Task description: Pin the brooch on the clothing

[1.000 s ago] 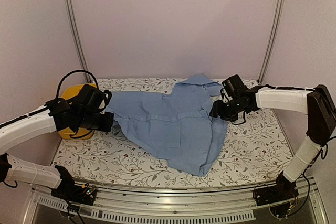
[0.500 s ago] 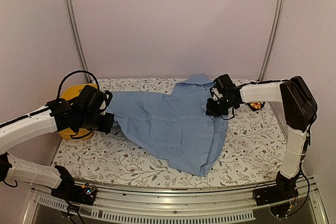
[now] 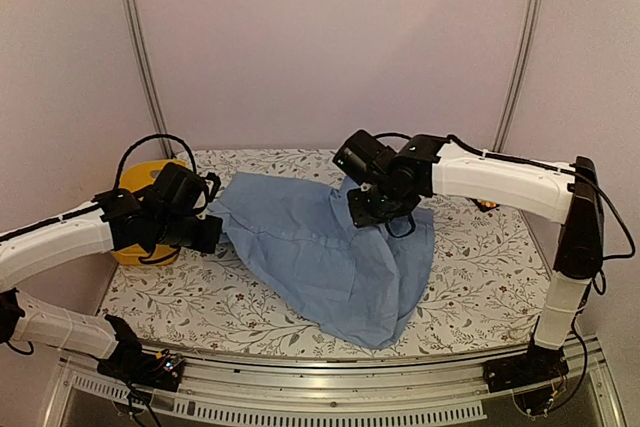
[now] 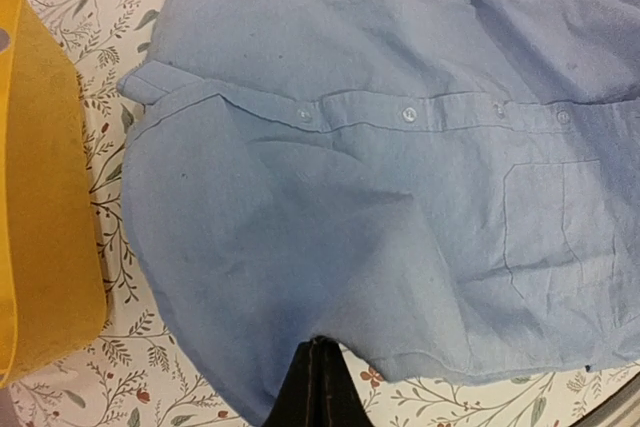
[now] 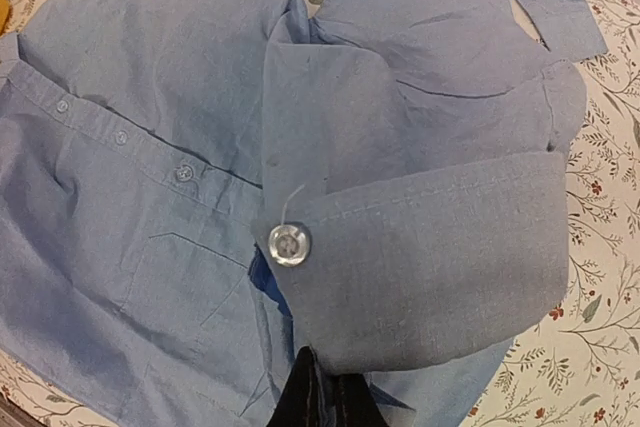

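Note:
The clothing, a light blue shirt [image 3: 320, 252], lies crumpled across the middle of the flowered table. My left gripper [image 3: 210, 235] is shut on its left edge; in the left wrist view the closed tips [image 4: 318, 347] pinch the hem of the shirt [image 4: 380, 197]. My right gripper [image 3: 362, 215] is shut on a folded flap with a white button [image 5: 289, 244], and its tips [image 5: 322, 359] are buried under the fold. The flap is beside the shirt's button strip and chest pocket [image 5: 190, 277]. A small orange speck, probably the brooch [image 3: 487, 205], peeks out from behind the right forearm.
A yellow basket [image 3: 140, 187] stands at the table's left edge, just behind my left arm, and it fills the left side of the left wrist view [image 4: 40, 197]. Bare flowered tabletop [image 3: 490, 267] shows to the right and in front of the shirt.
My right gripper closed on the shirt's right part and swept left with it, folding that flap over the middle. The shirt bunched leftward. The left arm barely moved.

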Controlling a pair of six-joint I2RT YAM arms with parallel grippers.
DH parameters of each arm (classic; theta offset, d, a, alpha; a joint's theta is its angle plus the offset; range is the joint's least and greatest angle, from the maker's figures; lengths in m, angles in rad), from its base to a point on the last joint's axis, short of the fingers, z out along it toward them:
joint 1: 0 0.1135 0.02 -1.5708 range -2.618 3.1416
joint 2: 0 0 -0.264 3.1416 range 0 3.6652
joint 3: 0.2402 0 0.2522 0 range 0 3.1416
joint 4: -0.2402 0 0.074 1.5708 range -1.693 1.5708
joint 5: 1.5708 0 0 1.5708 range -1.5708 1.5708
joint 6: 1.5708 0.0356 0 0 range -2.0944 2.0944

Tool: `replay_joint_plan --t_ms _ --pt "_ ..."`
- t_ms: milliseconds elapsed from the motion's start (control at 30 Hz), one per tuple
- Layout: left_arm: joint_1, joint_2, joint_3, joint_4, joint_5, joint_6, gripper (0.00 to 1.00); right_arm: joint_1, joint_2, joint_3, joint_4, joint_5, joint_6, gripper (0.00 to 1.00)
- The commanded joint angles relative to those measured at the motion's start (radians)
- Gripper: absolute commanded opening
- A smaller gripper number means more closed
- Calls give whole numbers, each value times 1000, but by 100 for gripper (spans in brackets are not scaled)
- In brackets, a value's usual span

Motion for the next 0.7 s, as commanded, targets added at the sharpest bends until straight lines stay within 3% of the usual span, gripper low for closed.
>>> replay_joint_plan --t_ms 0,200,367,500,667 --pt "-11 5 -4 17 11 17 0 0 227 200 13 -10 -51 8" --pt "-11 -24 -8 -4 -5 5 0 -2 522 584 140 -213 -233 45" --pt "-9 -25 -13 -6 -9 2 0 19 525 526 249 -433 -344 59" --pt "-10 -9 -13 -1 -4 4 0 -1 358 336 305 -417 -352 58" --pt "-11 -6 -23 6 7 2 0 -116 86 -19 362 -472 -172 38"
